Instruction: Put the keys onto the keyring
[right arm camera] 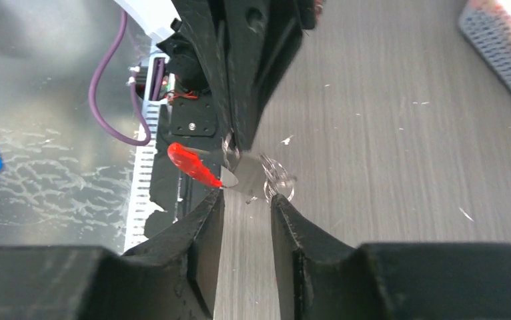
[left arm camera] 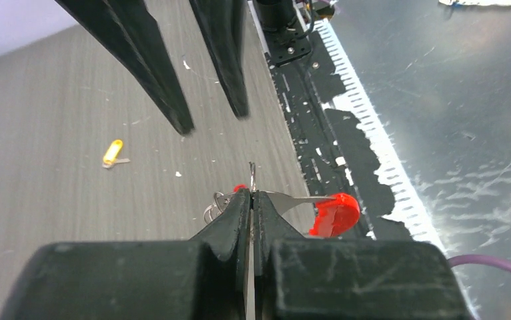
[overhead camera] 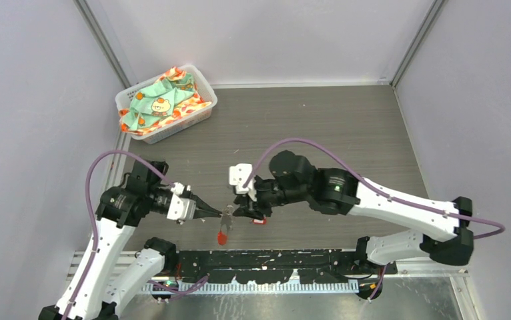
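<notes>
- The red key (left arm camera: 336, 213) is gripped by the left pincer (left arm camera: 251, 195).
- The right pincer (right arm camera: 246, 198) is held open.
- The yellow key (left arm camera: 113, 152) is laid on the worktop (left arm camera: 53, 220).

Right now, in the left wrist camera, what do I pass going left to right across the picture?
The yellow key, the silver ring, the red key, the purple cable.
</notes>
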Robot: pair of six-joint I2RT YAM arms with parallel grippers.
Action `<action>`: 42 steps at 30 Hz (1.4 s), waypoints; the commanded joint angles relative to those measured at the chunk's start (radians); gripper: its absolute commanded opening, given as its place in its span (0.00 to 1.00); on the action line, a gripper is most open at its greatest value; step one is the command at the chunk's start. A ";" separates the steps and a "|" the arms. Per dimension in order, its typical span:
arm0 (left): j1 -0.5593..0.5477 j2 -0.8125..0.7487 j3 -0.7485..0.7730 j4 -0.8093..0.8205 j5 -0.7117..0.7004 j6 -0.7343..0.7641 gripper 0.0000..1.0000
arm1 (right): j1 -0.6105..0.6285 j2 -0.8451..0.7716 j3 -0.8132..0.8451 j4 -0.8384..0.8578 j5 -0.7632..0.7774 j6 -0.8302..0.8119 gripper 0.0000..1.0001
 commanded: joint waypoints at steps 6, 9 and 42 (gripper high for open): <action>-0.004 -0.154 -0.024 0.066 0.036 0.287 0.00 | -0.014 -0.222 -0.127 0.137 0.132 0.024 0.44; -0.004 -0.177 -0.038 0.115 0.060 0.276 0.00 | -0.014 -0.235 -0.146 0.162 0.130 0.038 0.45; -0.004 -0.124 -0.186 1.338 0.047 -1.271 0.00 | -0.012 -0.274 -0.307 0.627 0.176 0.114 0.25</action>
